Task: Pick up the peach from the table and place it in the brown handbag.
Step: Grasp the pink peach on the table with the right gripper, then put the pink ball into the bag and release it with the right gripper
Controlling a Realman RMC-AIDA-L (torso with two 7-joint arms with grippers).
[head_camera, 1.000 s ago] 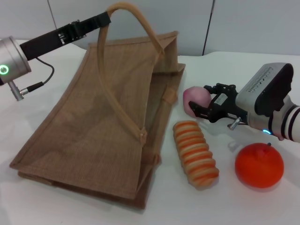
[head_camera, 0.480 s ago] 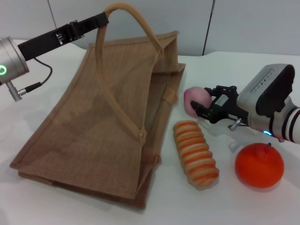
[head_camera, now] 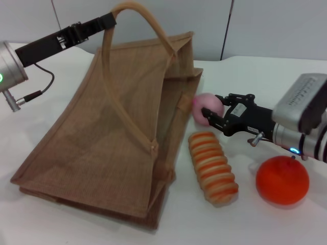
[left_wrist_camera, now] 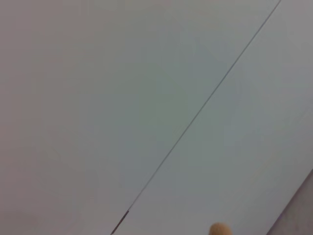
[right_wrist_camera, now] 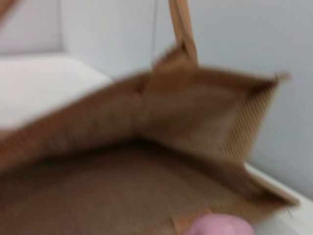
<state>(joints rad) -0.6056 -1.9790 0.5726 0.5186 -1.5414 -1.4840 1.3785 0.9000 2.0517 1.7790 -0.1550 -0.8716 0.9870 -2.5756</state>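
The table (head_camera: 240,71) is covered at 9 o'clock by the bag (head_camera: 117,138), which lies tilted with its mouth turned toward 3 o'clock. One handle (head_camera: 134,10) is held up at 12 o'clock by the left gripper (head_camera: 110,20), its fingers pressed together on the loop, so the mouth is kept gaping; in the right wrist view the opening (right_wrist_camera: 146,166) is seen wide and dark, with the rim edges spread apart. Bare tabletop is left at 1 to 2 o'clock behind the right arm.

At 5 o'clock the striped bread roll (head_camera: 212,168) lies just beside the bag's lower edge, and at 4 o'clock the orange (head_camera: 282,179) sits well apart from the bag. The peach (head_camera: 206,108) is pinched at the centre by the right gripper (head_camera: 217,109), touching or nearly touching the bag's rim, above the roll. Its pink top (right_wrist_camera: 220,226) is seen at the mouth in the right wrist view.
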